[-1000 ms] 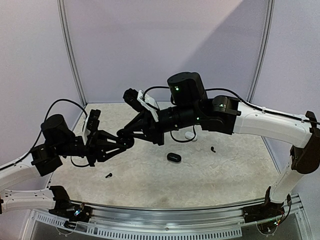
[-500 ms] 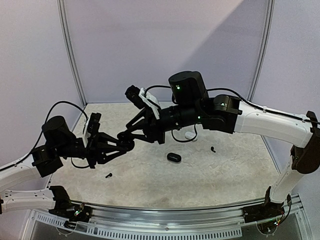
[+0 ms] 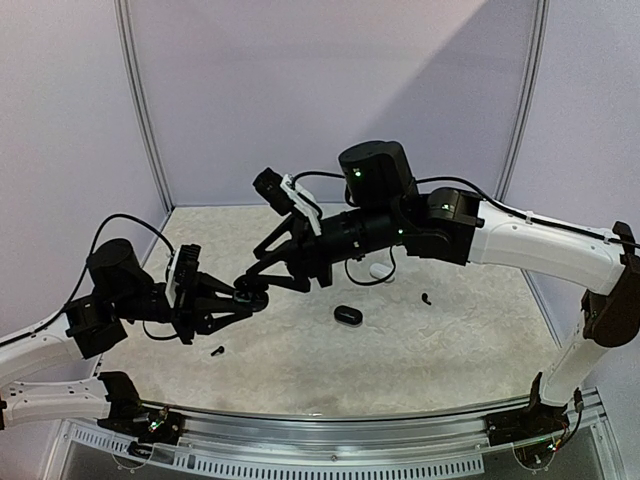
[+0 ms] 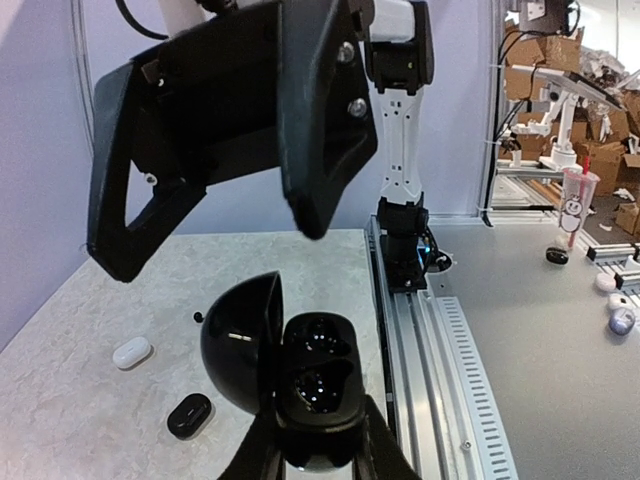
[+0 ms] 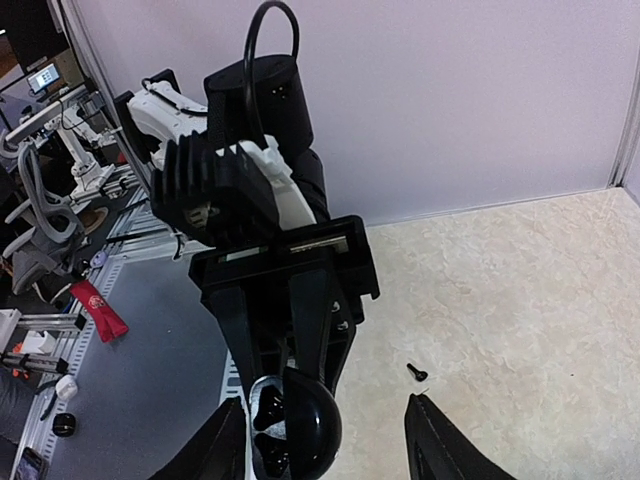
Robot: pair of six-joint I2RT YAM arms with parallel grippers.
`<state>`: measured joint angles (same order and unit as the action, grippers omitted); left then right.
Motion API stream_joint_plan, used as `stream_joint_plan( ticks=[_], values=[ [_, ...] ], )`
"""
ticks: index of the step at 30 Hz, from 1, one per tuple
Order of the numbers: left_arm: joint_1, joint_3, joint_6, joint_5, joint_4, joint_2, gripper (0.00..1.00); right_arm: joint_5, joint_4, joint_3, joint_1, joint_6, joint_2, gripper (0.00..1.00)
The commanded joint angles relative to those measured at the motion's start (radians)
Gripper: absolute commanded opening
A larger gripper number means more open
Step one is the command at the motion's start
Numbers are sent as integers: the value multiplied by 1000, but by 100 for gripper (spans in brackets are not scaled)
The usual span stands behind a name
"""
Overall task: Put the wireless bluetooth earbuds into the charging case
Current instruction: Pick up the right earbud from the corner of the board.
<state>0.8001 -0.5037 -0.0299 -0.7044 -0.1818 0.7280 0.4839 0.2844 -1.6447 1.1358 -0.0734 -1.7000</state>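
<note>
Spreading apart since the earlier frame, the fingers of the right gripper (image 4: 215, 240) now stand released, with nothing between them, and the pair of arms has stayed at about the same height. That gripper hangs just above the open charging case (image 4: 315, 385), one finger out past the raised lid and the other over the base. The left gripper (image 3: 247, 299) is clenched on the case from both sides of its lower half and holds it in the air above the left part of the surface, lid tipped open to the left in the left wrist view. Both wells of the black case show glossy dark shapes, but whether an earbud sits in each cannot be told. Just below and a little nearer the arm bases, a black earbud (image 3: 216, 350) lies on the speckled surface, well apart from the held case. Toward the middle, a closed black case (image 3: 347, 315) rests flat, and a white case (image 3: 378, 270) lies just behind it, partly crossed by the right arm's cable. Farther right, a second black earbud (image 3: 427, 298) lies alone near the right arm's forearm. Pale purple walls close in the surface on three sides.
</note>
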Motion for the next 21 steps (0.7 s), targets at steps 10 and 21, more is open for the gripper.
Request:
stream_joint_plan(
  ticks=[10,21],
  values=[
    [2,73,1,10,-76,-7,0,-411,271,-78,-188,-350,43,58],
    [2,94,5,51,-90,-28,0,-622,846,8,-482,-447,-59,60]
  ],
)
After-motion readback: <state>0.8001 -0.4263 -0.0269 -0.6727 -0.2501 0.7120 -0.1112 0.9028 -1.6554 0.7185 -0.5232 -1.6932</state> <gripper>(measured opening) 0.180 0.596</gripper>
